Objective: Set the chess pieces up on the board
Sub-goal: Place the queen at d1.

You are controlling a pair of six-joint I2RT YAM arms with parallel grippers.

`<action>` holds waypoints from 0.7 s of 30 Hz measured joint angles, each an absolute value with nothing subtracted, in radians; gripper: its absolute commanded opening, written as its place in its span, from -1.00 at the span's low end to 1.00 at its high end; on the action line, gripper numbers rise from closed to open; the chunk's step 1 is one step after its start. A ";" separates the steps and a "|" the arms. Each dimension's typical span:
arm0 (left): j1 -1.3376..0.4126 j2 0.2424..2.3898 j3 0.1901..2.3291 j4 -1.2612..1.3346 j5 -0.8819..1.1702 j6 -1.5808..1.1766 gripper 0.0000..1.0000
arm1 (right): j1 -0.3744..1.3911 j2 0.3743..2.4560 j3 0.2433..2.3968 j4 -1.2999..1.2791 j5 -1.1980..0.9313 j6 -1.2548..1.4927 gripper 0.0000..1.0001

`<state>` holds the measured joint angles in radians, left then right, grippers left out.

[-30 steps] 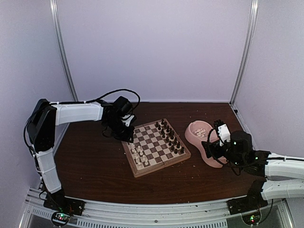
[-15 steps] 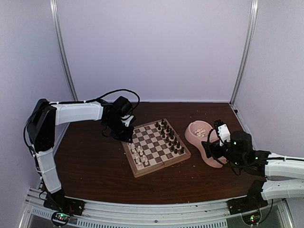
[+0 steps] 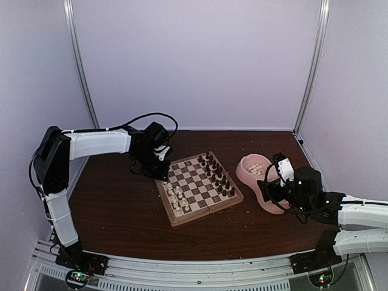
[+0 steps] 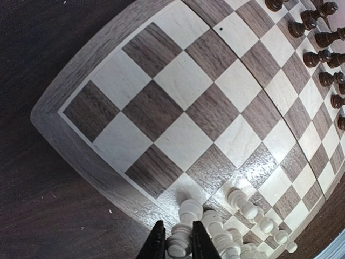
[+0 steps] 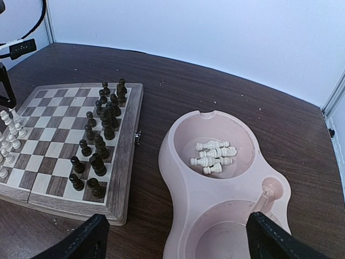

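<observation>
Chess pieces (image 4: 240, 199): whites bunched at board (image 4: 178, 140) left side, more in pink bowl (image 5: 172, 162). Left gripper (image 4: 178, 243) pinched on one white piece (image 4: 178, 249); right gripper (image 5: 178, 240) wide open, empty, above bowl. Looks like place step; next settle it on its square, open fingers, back away.

Pale lilac walls (image 3: 194, 60), two metal corner posts (image 3: 79, 66), dark brown wooden tabletop (image 3: 121, 212).

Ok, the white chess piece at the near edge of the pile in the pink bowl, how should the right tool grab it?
That white piece lies on its side, so pinch its slim middle across its length, probably coming straight down with the open right tool. The wall of the pink bowl would block a sideways approach.
</observation>
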<state>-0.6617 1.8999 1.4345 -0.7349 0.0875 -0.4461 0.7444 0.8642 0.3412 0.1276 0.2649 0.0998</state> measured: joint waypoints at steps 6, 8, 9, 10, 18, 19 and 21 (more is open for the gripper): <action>-0.662 1.899 1.444 -0.736 0.081 -0.438 -0.69 | 0.744 0.864 0.341 0.128 0.265 0.100 0.83; -0.662 1.899 1.449 -0.735 0.078 -0.435 -0.69 | 0.744 0.864 0.341 0.128 0.265 0.099 0.83; -0.662 1.898 1.450 -0.735 0.074 -0.434 -0.69 | 0.744 0.864 0.341 0.128 0.265 0.099 0.83; -0.662 1.898 1.450 -0.735 0.070 -0.433 -0.69 | 0.744 0.864 0.341 0.128 0.265 0.099 0.83; -0.662 1.898 1.450 -0.735 0.048 -0.427 -0.69 | 0.744 0.864 0.341 0.128 0.265 0.099 0.83; -0.662 1.898 1.450 -0.735 0.047 -0.427 -0.69 | 0.744 0.864 0.341 0.128 0.265 0.099 0.83; -0.662 1.898 1.450 -0.735 0.046 -0.426 -0.69 | 0.744 0.864 0.341 0.128 0.265 0.099 0.83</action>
<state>-0.6617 1.8980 1.4498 -0.7353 0.0456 -0.4255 0.7444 0.8642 0.3412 0.1284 0.2649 0.0994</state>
